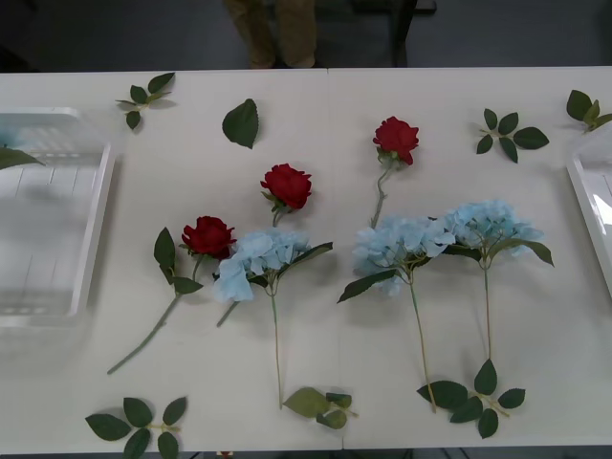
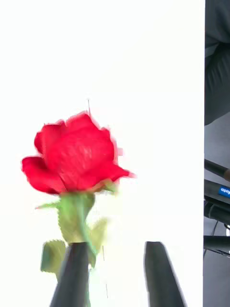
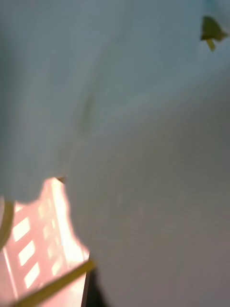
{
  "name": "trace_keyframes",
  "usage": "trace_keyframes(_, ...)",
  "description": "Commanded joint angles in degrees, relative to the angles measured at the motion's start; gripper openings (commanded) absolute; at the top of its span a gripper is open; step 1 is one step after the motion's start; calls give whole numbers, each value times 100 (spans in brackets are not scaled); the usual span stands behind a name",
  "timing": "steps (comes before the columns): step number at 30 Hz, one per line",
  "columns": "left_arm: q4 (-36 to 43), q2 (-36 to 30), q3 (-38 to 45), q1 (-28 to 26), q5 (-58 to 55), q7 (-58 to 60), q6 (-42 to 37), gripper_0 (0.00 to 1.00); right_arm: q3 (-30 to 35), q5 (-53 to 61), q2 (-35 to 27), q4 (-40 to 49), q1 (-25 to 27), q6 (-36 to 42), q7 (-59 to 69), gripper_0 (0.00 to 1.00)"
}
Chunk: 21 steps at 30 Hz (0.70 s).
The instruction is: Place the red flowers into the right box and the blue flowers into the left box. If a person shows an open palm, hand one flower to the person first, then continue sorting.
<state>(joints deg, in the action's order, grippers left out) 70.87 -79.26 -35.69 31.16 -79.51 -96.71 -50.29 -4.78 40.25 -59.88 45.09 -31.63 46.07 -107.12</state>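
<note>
Front view, tabletop: you see a white surface with three red flowers and three blue flowers lying on it, loose leaf sprigs scattered around the edges.
Front view, red flowers: one rose lies right of centre toward the far side, a second rose sits near the middle, and a third rose lies left of it with its stem running toward the near left.
Front view, blue flowers: one cluster lies just beside the third rose, its head over the second rose's stem; two more, the middle cluster and the right cluster, lie side by side with heads touching, stems pointing toward you.
Front view, boxes: the left box sits at the left edge, with a leaf and a bit of pale blue at its far corner; the right box shows as a white rim at the right edge.
Front view, person: tan trouser legs stand beyond the far side.
Right wrist view, right claw: you see its black fingers spread, a fourth red rose upright just past them over white, its stem at one finger; a grip cannot be confirmed.
Left wrist view, left claw: you cannot tell its state; pale blue blur fills most of it, with the slotted crate base beneath.
</note>
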Motion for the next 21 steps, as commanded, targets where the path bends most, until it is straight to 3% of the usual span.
trace_keyframes(1, -223, 7, 176, -75, -162, -674, 133, 0, 109, 88, 64, 79, -159, -71, 112, 82)
trace_keyframes(2, -232, 16, 176, -66, -179, -665, 133, 0, 127, 97, 55, 88, -159, -54, 112, 83)
trace_keyframes(3, -249, 16, 176, -66, -188, -674, 133, 11, 153, 106, 55, 106, -159, -19, 103, 85)
trace_keyframes(4, -258, 16, 176, -66, -197, -683, 124, 39, 206, 132, 55, 149, -159, 52, 103, 86)
trace_keyframes(5, -267, 16, 176, -75, -206, -691, 116, 59, 320, 211, 55, 237, -159, 263, 68, 87)
trace_keyframes(7, -285, 16, 176, -75, -214, -718, 81, 82, 654, 431, 46, 475, -159, 948, -2, 91)
trace_keyframes(13, -337, 16, 176, -75, -294, -850, 81, 84, 1041, 1143, 55, 1512, -106, 2759, -99, 92)
trace_keyframes(18, -355, 16, 185, -75, -373, -893, 19, 84, 1058, 1969, 55, 2259, 351, 2891, -46, 91)
trace_keyframes(21, -109, 16, 422, -75, -487, -1140, -526, 84, 1014, 3006, 55, 2997, 1186, 2319, -20, 92)
